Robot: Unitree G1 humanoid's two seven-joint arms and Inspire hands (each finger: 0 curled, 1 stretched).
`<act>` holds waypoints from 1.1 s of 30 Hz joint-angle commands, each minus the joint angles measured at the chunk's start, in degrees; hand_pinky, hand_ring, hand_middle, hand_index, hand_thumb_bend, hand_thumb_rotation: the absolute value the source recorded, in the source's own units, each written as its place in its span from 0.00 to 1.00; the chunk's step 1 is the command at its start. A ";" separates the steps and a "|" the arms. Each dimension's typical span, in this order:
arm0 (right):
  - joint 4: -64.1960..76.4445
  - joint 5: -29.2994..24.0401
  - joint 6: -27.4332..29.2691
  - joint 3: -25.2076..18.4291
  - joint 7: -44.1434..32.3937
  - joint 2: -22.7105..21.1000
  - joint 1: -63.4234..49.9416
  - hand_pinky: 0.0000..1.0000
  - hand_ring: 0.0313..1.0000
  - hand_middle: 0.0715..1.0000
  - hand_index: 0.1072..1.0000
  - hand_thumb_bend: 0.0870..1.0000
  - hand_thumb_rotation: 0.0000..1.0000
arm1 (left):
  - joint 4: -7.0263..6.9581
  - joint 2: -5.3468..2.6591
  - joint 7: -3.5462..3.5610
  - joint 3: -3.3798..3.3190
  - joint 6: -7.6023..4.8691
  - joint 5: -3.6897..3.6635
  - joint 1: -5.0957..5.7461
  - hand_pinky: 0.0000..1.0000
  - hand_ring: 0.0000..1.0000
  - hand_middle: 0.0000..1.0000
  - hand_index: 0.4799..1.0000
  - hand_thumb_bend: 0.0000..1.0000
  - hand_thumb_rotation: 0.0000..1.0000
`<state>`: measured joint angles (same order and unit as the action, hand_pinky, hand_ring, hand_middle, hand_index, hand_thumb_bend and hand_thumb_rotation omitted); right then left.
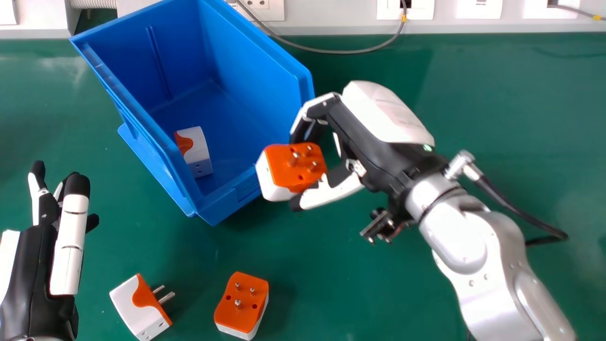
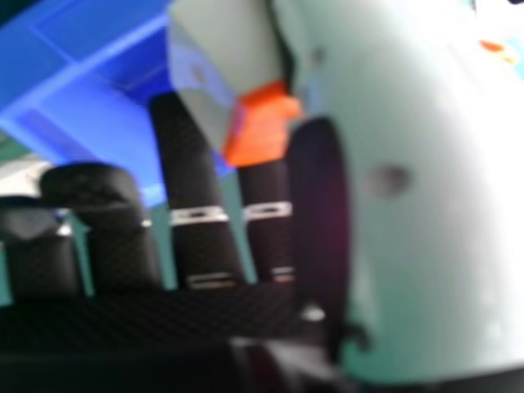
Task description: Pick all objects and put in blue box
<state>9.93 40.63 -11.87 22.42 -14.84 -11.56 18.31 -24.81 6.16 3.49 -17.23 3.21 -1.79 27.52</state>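
Bench [image 1: 497,118]: smooth green top with a soft sheen, pale scuff at the far left; runs under everything.

Box [image 1: 255,71]: blue moulded plastic, open-topped, straight walls with a raised rib inside and a thick squared rim; set at an angle, one corner towards the robot.

Right forearm [image 1: 497,284]: silver, rounded shells with small screws; comes in from the lower right; a black cable [image 1: 511,204] with a metal connector loops beside the wrist.

Right robot hand [image 1: 378,113]: glossy white shell over black; gripping a plug adapter [image 1: 284,175] between thumb and fingers, at the box's near right side; the adapter is a white block with an orange face, metal pins turned to the head camera; in the right hand view, black pads [image 2: 196,254] with a fine crosshatch, smooth pale thumb, blue plastic behind.

Left robot hand [image 1: 35,270]: at the left edge; open, fingers extended, holding nothing.

Grey cable [image 1: 341,52]: thin, sagging in a curve across the bench's far edge.

Other adapters, much alike in size: one [image 1: 196,151] inside the box on its floor, by the left wall, white with a curved orange patch; one [image 1: 142,312] on the bench, pins pointing sideways; one [image 1: 241,303] near it, orange face and three pins up.
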 commanded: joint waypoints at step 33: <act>-68.66 -1.03 4.46 5.81 21.29 22.82 51.49 0.09 0.12 0.41 0.41 0.47 0.00 | -7.25 -2.12 -1.66 2.97 0.81 2.48 5.18 0.87 0.95 0.96 1.00 0.61 1.00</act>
<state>-56.73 40.26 -8.74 28.88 4.55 9.16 64.71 -30.09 4.32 2.23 -14.60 4.19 0.15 32.16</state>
